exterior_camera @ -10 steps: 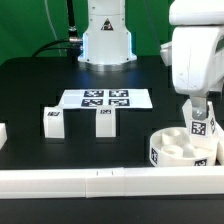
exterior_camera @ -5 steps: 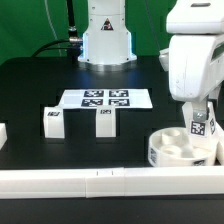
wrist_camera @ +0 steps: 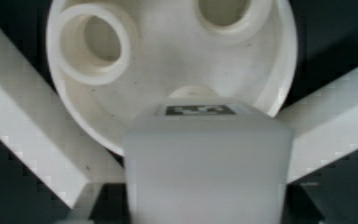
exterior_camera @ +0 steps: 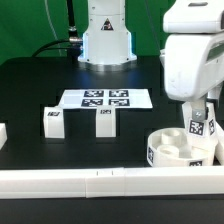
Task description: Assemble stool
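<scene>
On the black tabletop (exterior_camera: 30, 90), the left leg (exterior_camera: 53, 120) and the middle leg (exterior_camera: 105, 122) stand just in front of the marker board (exterior_camera: 105, 98), unmoved since a second ago. At the exterior view's right, the round seat disc (exterior_camera: 172, 147) lies sockets up and has moved slightly leftward. The end effector (exterior_camera: 200, 116), spread a second ago, now pinches the third leg (exterior_camera: 199, 129) upright at the disc's right edge. The arm has lowered slightly.
</scene>
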Robot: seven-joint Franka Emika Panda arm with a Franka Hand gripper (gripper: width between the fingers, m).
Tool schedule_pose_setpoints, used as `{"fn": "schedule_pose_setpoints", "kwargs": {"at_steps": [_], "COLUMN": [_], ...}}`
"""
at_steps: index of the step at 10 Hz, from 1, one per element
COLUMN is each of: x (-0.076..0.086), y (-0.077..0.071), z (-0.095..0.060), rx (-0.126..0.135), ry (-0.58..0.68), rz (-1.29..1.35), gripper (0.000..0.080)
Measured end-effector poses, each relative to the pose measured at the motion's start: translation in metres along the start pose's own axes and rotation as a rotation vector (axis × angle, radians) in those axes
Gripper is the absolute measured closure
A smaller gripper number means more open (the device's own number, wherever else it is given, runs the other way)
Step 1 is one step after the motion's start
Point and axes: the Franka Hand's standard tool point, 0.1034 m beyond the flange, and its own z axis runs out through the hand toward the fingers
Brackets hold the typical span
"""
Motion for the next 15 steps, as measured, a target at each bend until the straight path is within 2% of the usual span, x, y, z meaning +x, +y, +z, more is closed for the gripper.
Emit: {"fn": "schedule_pose_setpoints", "kwargs": {"at_steps": [4,5,7,9,10,15], "x": [-0.0007,0.0004,0.0047,0.0052,0.0051,0.0051], "y": [0.0006,-0.0004,-0.0051,-0.0055,-0.0049,-0.0029], "z": [0.0011,0.0011,0.0014,0.0016,0.0013,0.0003], "rx": [0.008,0.013,0.041,0.043,0.040,0.065], "ry": [0.028,0.038,0.062,0.069,0.069,0.068], "rz": [0.476,0.603,0.937,1.168,1.233,1.540], "gripper": [0.0462,0.0462,0.0462,0.0461,0.0461,0.0461]}}
